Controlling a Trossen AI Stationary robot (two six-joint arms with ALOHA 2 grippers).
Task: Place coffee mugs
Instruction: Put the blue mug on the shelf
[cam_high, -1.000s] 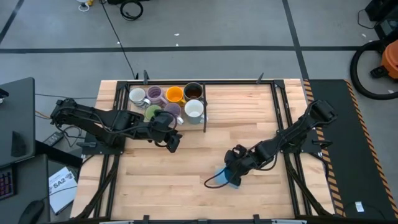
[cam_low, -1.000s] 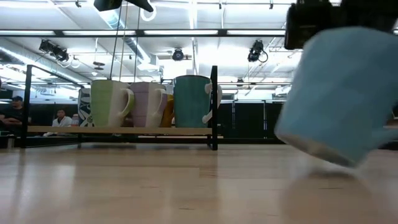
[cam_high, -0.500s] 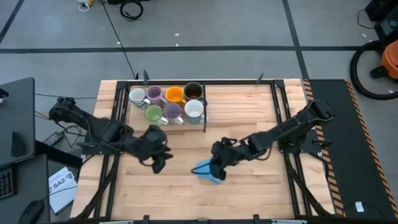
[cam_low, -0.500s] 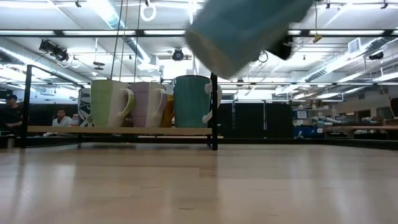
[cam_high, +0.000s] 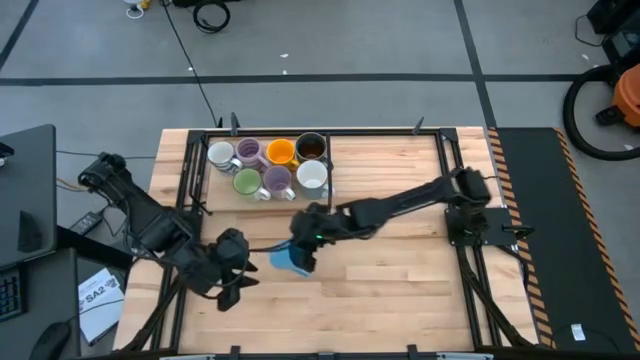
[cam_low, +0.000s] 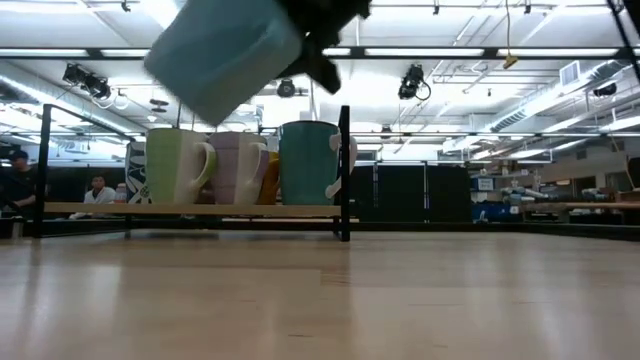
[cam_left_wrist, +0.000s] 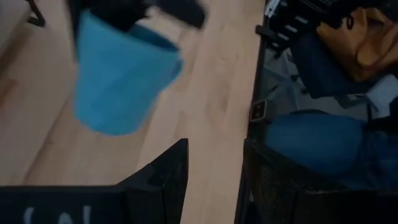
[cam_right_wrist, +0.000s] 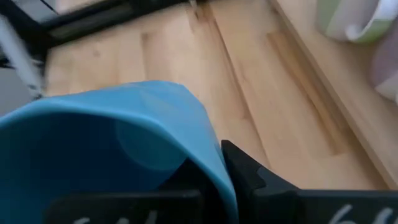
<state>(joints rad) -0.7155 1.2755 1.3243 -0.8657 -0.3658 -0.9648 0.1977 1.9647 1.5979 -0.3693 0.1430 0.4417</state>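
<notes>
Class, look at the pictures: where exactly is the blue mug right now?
In the high view the blue mug is held off the table in the right pincer, left of centre, just in front of the tray of mugs; the low view shows it tilted in mid-air.

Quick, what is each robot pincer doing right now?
Left pincer: open, holding nothing.
Right pincer: shut on the blue mug, lifted off the table.
</notes>
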